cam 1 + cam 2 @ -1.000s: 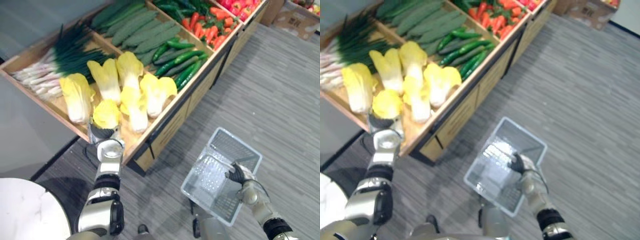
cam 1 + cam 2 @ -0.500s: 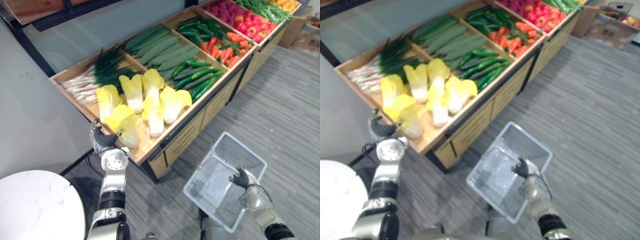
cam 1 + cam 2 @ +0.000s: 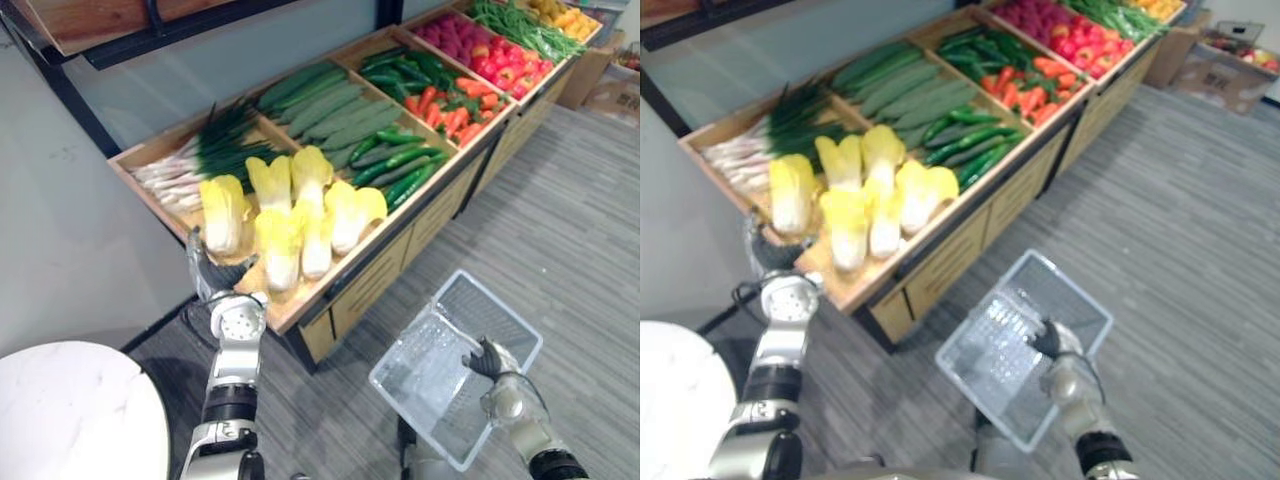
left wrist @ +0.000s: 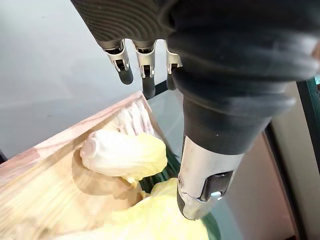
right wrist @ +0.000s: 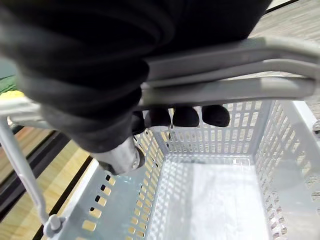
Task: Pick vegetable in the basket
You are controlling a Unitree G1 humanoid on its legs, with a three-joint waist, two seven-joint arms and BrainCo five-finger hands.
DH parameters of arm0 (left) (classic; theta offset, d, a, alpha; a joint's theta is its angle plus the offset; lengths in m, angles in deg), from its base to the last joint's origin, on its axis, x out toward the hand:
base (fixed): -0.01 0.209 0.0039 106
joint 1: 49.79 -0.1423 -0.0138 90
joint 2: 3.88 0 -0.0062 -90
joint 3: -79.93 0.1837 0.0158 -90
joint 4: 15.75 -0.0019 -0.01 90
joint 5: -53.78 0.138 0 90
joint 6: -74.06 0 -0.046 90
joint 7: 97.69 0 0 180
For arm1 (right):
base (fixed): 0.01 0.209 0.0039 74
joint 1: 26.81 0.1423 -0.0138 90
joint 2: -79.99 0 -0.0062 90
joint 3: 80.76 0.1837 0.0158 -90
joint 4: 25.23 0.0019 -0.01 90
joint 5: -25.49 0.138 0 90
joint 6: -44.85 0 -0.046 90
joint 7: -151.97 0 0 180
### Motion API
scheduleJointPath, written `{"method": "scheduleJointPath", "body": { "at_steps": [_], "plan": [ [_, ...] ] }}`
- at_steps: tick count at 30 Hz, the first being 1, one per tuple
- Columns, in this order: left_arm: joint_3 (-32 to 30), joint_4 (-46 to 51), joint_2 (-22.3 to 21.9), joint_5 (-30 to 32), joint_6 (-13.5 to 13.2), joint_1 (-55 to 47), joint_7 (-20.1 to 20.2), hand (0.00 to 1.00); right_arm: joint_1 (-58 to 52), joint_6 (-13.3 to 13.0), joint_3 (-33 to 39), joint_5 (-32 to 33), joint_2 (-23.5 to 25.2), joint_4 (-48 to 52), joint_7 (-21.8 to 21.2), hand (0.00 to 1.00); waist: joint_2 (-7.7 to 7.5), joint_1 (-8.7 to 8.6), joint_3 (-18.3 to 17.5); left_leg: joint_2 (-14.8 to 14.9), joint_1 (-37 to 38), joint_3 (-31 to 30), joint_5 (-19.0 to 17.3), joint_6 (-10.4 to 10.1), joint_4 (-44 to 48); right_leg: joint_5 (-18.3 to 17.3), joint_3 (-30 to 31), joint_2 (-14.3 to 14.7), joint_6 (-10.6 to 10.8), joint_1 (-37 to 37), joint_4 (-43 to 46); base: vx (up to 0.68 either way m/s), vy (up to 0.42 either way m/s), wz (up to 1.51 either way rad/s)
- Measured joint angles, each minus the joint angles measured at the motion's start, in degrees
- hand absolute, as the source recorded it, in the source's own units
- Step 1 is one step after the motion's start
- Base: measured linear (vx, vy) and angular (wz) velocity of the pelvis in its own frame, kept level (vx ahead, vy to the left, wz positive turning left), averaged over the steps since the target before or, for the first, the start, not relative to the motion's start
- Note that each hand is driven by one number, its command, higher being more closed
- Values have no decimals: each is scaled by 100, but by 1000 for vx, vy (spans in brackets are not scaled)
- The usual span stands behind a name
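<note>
Light: bright, even, from overhead.
Shadows: a soft one beside the cabbage (image 4: 122,152) on the wooden crate (image 4: 40,200); a darker band under the crate's front edge.
Glare: pale sheen inside the basket (image 3: 482,305).

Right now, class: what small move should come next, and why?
Probably move the left robot hand onto the nearest cabbage and curl round it: its fingers are straight and empty at the crate's corner; the right robot hand holds the empty basket.

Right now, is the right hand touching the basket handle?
Touching. In the right wrist view the right hand has its fingers curled round the grey basket handle, with no gap between them.
</note>
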Motion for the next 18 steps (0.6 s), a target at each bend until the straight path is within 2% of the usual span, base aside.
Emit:
{"method": "scheduleJointPath", "body": {
  "at_steps": [9, 18],
  "plan": [
    [15, -650, 72, -5, 6, -1, 245, 0, 0, 0, 2, 3, -1, 2, 2, 100, 6, -16, 2, -3, 67, 22, 44, -1, -99, -2, 4, -9, 2, -25, -5, 0, 0, 0],
    [302, -776, 125, -21, -4, 2, 512, 0, 3, 1, 4, 7, -1, 32, 2, 100, 41, -15, 24, -5, 60, 101, 59, -5, -185, -1, 66, -5, 2, -120, -4, 8, -3, -4]
  ]
}}
